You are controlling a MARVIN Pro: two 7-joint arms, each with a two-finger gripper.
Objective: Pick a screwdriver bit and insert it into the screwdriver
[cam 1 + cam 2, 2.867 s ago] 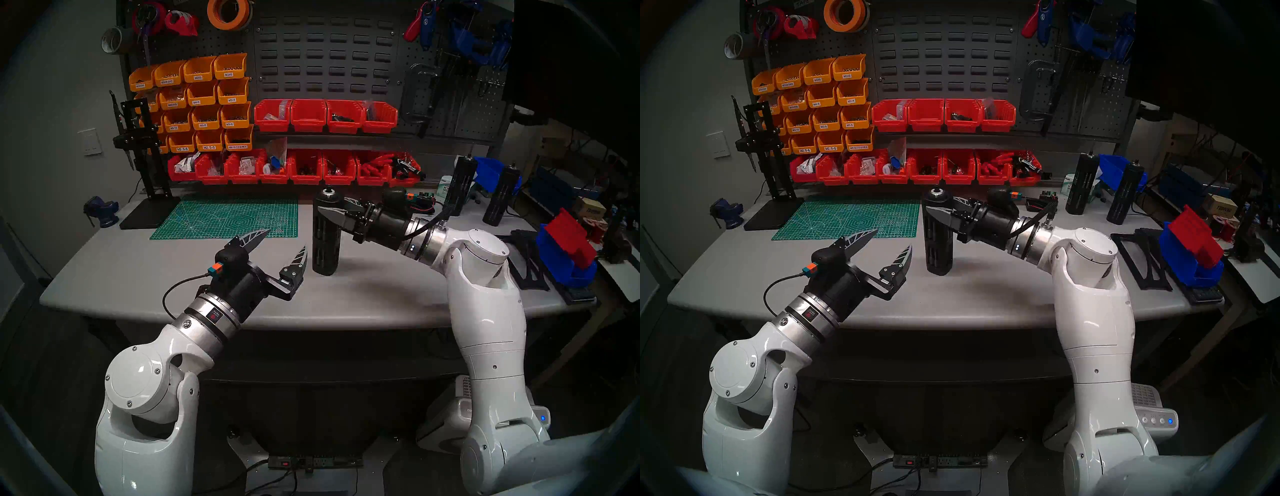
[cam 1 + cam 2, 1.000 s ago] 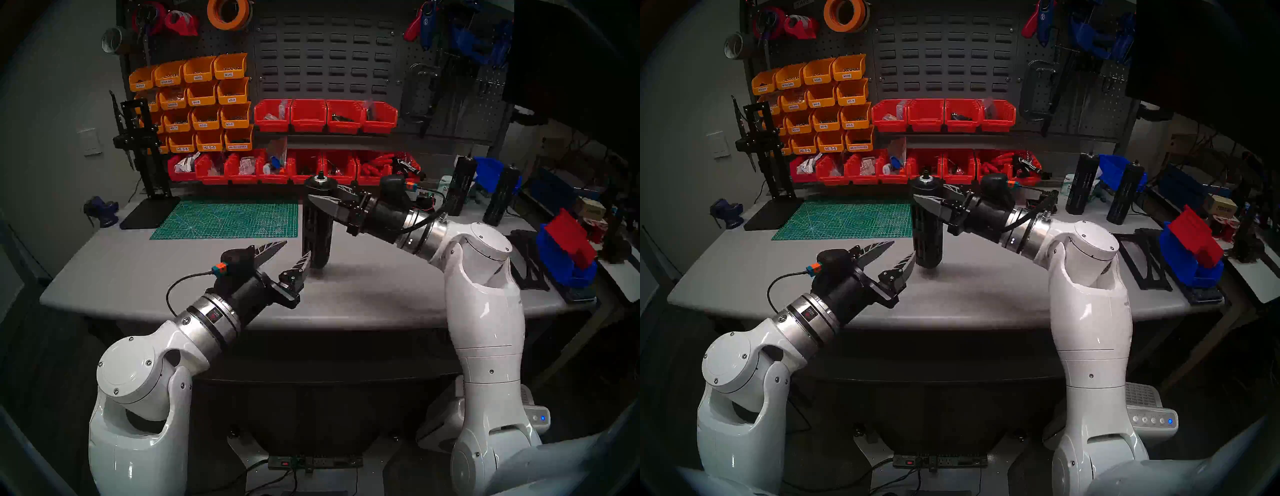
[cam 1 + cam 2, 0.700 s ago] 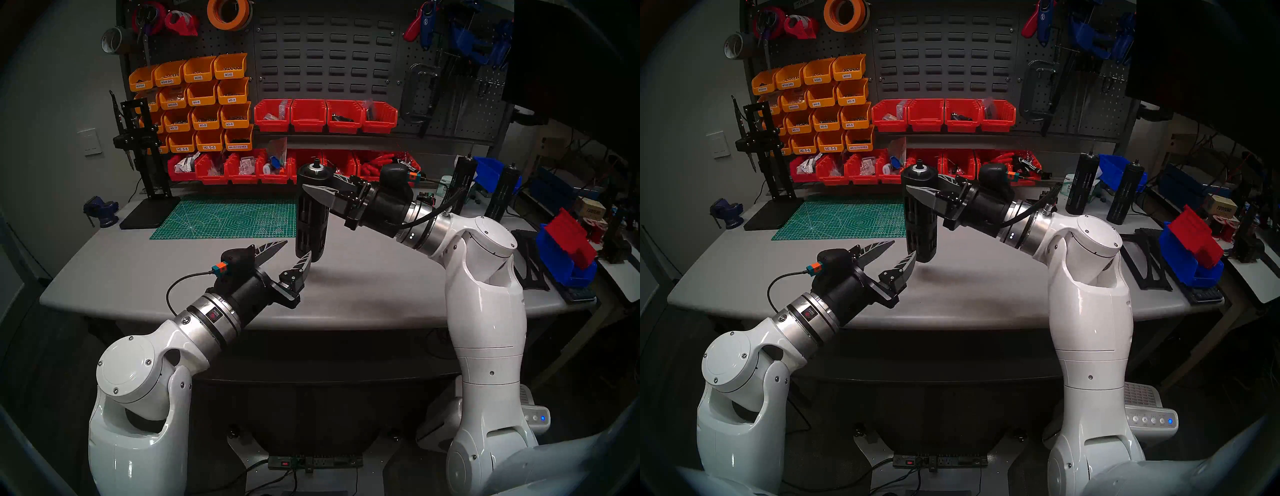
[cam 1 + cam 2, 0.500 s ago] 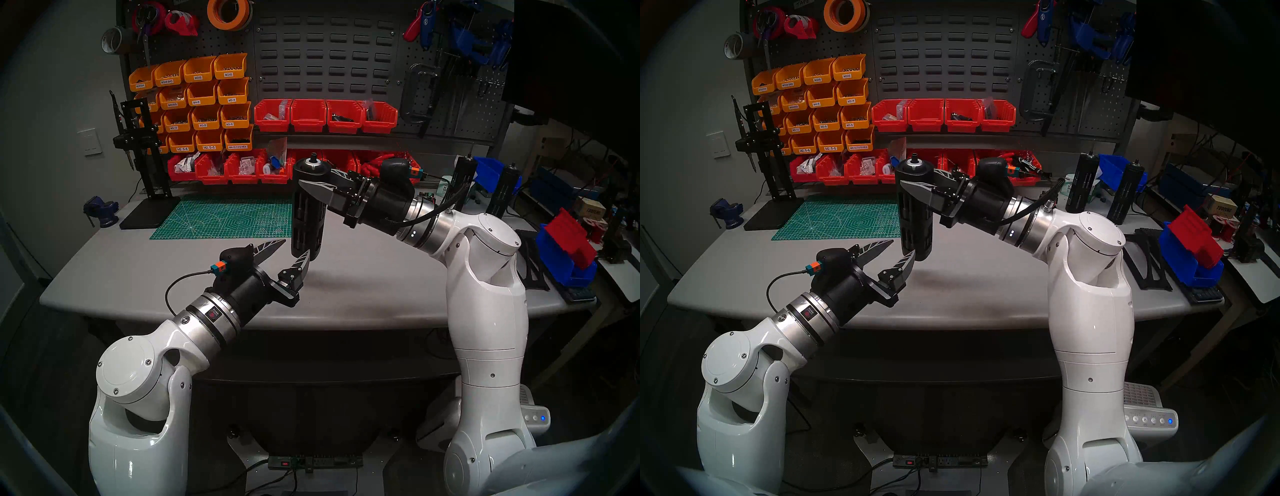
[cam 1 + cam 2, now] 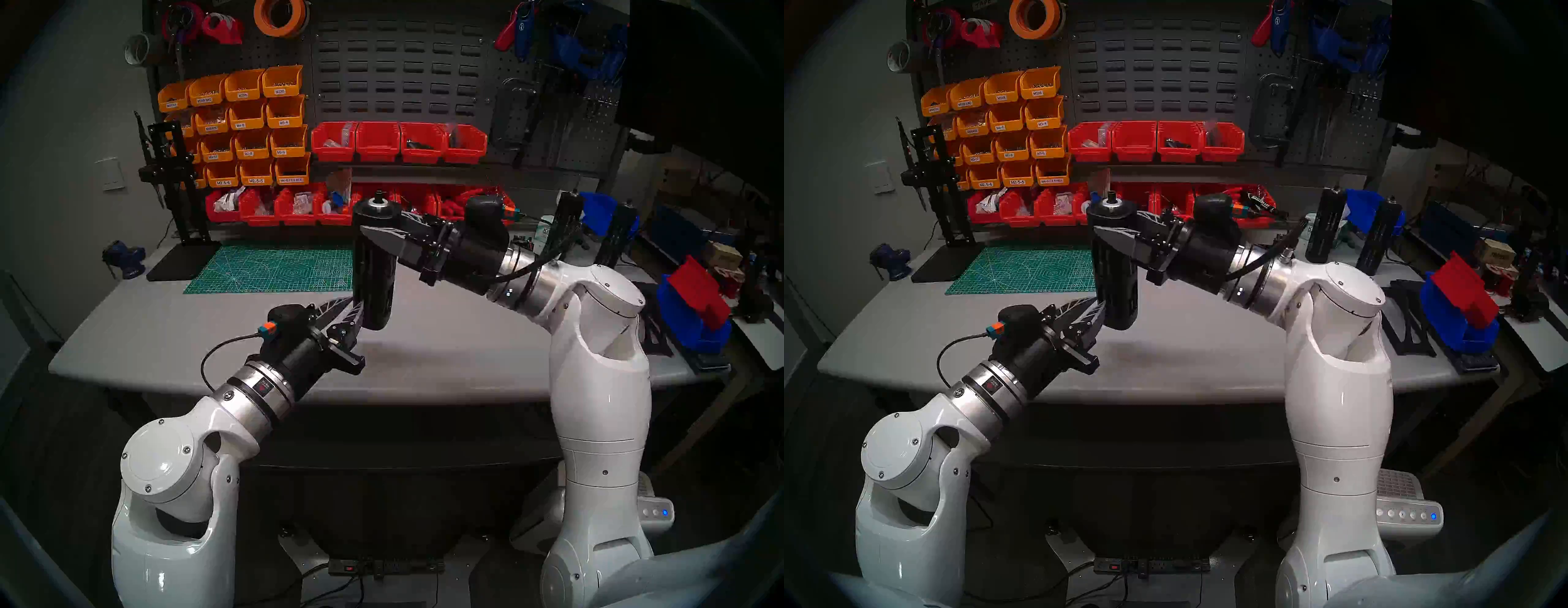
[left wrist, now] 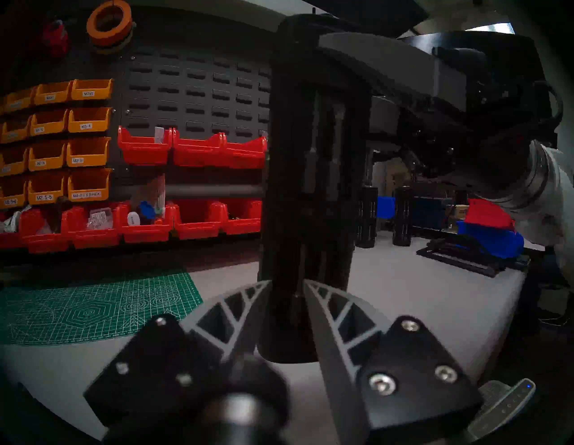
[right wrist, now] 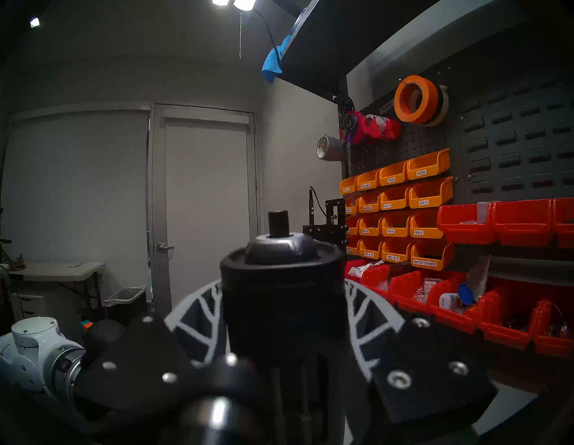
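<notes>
Right end effector clamps the upright screwdriver near its top, clear of the surface; left end effector, fingers nearly together, meets its lower side.

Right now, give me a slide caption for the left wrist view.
Left tool narrowing on the lower slots of the black screwdriver held above the table.

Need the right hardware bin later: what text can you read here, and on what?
"M3X6": top orange bin
"M3-4": second orange bin
"M3-6": third orange bin
"M4-0.7 X 6 HEX": bottom orange bin
"TAPE": pegboard sign
Remaining labels too small or blurred.
</notes>
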